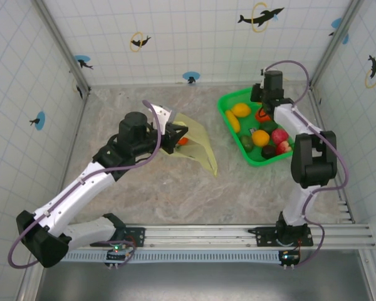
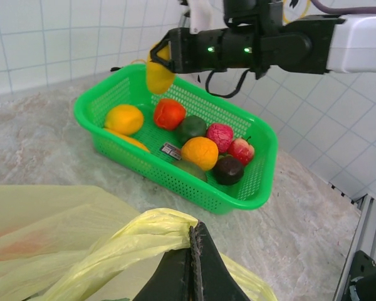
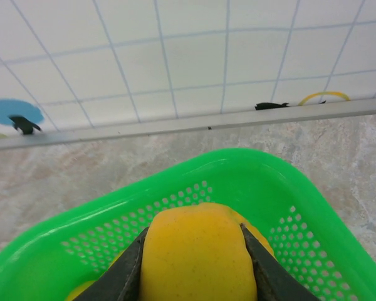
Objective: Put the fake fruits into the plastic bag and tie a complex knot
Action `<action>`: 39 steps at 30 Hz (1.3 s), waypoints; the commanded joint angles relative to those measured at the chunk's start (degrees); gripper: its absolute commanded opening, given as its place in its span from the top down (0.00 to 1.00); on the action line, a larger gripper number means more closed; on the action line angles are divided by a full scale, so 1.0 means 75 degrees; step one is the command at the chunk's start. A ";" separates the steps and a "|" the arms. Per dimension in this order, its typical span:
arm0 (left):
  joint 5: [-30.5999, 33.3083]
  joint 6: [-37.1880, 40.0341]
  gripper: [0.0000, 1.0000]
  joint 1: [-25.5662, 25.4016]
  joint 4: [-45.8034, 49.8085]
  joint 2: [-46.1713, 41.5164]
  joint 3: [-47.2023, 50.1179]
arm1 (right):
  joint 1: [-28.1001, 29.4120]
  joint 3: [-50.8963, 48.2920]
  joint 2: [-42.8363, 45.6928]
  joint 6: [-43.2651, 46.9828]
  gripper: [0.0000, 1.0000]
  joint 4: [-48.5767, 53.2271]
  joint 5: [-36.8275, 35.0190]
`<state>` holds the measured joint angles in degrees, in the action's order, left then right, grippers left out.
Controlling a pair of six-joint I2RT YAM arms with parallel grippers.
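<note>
The pale yellow plastic bag (image 1: 199,141) lies mid-table. My left gripper (image 1: 175,135) is shut on its bunched handle (image 2: 131,235), the jaws (image 2: 195,231) pressed together on the plastic. An orange fruit (image 1: 183,142) shows faintly inside the bag. My right gripper (image 3: 194,231) is shut on a yellow fruit (image 3: 194,257). It holds this fruit (image 2: 158,74) above the far corner of the green tray (image 2: 257,188). Several fake fruits rest in the tray: an orange one (image 2: 200,152), a red one (image 2: 169,113), a dark green one (image 2: 192,128) and a blackish one (image 2: 228,169).
The green tray (image 1: 224,102) stands at the back right, close to the tiled walls. The bag's loose end (image 1: 210,164) trails toward the table's middle. Bare marble surface lies between bag and tray. A metal rail (image 1: 238,235) runs along the near edge.
</note>
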<state>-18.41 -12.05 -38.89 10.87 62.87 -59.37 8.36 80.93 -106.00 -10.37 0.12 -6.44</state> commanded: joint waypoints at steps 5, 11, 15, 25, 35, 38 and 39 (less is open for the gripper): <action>0.0134 -0.0164 1.00 0.0041 0.0078 -0.0270 -0.0050 | -0.0556 -0.1431 0.1286 -0.1835 0.69 -0.1122 0.1863; 0.0145 -0.0250 1.00 0.0049 0.0026 -0.0366 -0.0014 | -0.0342 -0.2463 0.2524 -0.2716 0.70 -0.1592 0.3005; 0.0228 -0.0256 1.00 0.0046 0.0003 -0.0414 0.0057 | 0.0201 -0.2920 0.3362 -0.3142 0.70 -0.1774 0.3595; 0.0315 -0.0241 1.00 0.0043 -0.0032 -0.0508 0.0053 | 0.2431 -0.3509 0.4630 -0.3437 0.70 -0.2226 0.4659; 0.0363 -0.0291 1.00 0.0053 -0.0030 -0.0726 0.0121 | 0.4060 -0.4019 0.4174 -0.3017 0.70 -0.2341 0.3995; 0.0348 -0.0303 1.00 0.0050 0.0012 -0.0779 0.0116 | 0.4450 -0.3989 0.3929 -0.2557 0.70 -0.2238 0.3270; 0.0314 -0.0312 1.00 0.0049 0.0015 -0.0799 0.0109 | 0.4577 -0.3944 0.3839 -0.2359 0.70 -0.2188 0.2947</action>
<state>-15.99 -13.58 -38.89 11.11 57.98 -58.94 40.73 51.42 -76.07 -32.16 -14.46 21.56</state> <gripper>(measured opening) 0.047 0.316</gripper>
